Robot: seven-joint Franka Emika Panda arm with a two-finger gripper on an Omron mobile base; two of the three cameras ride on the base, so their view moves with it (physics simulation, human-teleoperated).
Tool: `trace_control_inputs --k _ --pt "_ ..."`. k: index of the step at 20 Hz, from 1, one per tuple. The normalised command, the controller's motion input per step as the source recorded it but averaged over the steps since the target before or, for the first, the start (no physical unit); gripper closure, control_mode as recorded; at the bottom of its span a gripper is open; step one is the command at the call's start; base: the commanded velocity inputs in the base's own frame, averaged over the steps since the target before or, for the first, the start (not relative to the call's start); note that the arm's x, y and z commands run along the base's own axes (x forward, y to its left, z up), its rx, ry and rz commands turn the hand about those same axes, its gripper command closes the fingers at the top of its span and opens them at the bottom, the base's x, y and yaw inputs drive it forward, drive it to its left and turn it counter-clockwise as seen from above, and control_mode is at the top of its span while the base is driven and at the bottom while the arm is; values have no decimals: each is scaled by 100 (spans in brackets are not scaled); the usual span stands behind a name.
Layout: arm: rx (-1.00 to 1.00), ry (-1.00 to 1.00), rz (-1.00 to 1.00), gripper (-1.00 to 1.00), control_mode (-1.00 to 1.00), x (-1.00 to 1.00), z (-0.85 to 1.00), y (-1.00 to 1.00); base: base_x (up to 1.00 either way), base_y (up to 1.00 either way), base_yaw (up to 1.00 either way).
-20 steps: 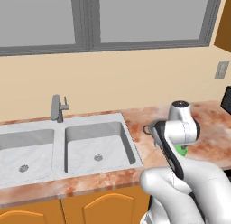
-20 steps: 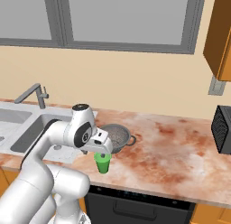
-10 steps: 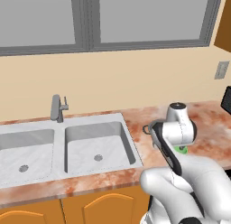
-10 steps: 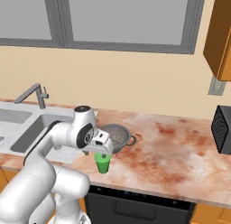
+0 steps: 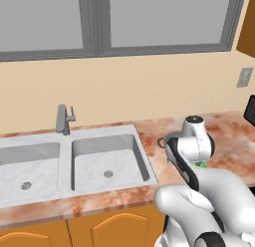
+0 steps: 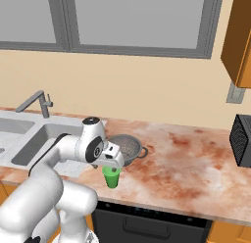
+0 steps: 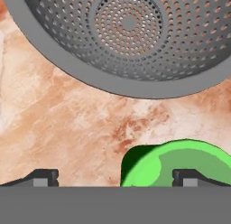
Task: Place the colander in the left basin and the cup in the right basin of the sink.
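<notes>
descent seems to be the change: over the last second the gripper (image 6: 112, 166) has sunk closer onto the green cup (image 6: 111, 177), which stands upright on the marbled counter (image 6: 181, 158) just in front of the colander (image 6: 126, 147). from the hand camera its fingertips (image 7: 41, 177) are spread wide, one tip over the cup's (image 7: 180, 164) rim and the other out over bare counter, so it looks off-centre. nothing is pinched yet. both the left basin (image 5: 27, 167) and the right basin (image 5: 107, 160) are well apart from it, so the real work is ahead.
</notes>
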Motion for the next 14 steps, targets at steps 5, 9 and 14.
trace_control_inputs --k 5,9,14 --pt "1 0 0 100 -100 0 -21 0 0 0 0" --pt "3 1 -3 100 -100 -11 -19 0 0 0 0" --pt "1 1 -8 100 -100 -4 -9 3 0 0 0"
